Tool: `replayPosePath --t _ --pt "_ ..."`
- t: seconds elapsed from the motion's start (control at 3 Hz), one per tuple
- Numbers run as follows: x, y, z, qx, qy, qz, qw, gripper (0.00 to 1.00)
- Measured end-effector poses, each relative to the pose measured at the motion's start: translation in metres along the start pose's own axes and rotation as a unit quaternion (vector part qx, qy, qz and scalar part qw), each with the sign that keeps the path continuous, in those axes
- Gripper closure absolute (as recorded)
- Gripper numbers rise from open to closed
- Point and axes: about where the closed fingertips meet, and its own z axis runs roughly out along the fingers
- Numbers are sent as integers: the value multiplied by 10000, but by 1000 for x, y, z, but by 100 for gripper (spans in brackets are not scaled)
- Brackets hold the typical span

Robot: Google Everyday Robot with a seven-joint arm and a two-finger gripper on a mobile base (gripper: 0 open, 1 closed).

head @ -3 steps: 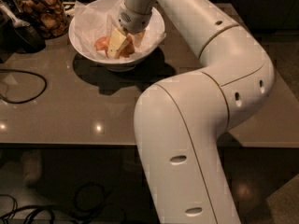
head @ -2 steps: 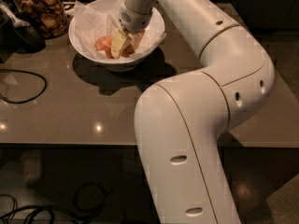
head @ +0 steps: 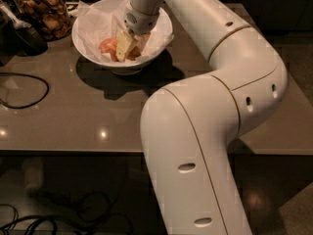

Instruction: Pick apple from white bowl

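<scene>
The white bowl (head: pixel 159 18), lined with crinkled white paper, stands at the back left of the table. A reddish apple (head: pixel 107 46) lies on the paper in its bottom. My gripper (head: pixel 129 45) reaches down into the bowl from above, its tip low inside and right beside the apple on the apple's right. My arm's wrist hides the right part of the bowl's inside. I cannot tell whether the gripper touches the apple.
A glass jar of brown snacks (head: pixel 43 11) stands left of the bowl. A dark object (head: pixel 22 35) sits by it. A black cable (head: pixel 24 89) loops on the grey-brown table (head: pixel 88 116). My big white arm (head: pixel 205 131) fills the right foreground. More cables (head: pixel 58 214) lie on the floor.
Hardly anything differs, except that my gripper's fingers have drawn together. My gripper stays low in the bowl beside the apple, with at most a slight shift. The bowl and the apple have not moved.
</scene>
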Motion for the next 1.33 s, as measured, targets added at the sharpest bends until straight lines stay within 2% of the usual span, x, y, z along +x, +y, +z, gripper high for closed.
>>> replayPosePath --t 0.33,1.0,1.33 --pt "0 0 0 0 0 0 10000 100" --pt "-22 22 -63 387 -352 -296 9982 100" --pt "-33 37 -83 500 -421 -457 9968 100"
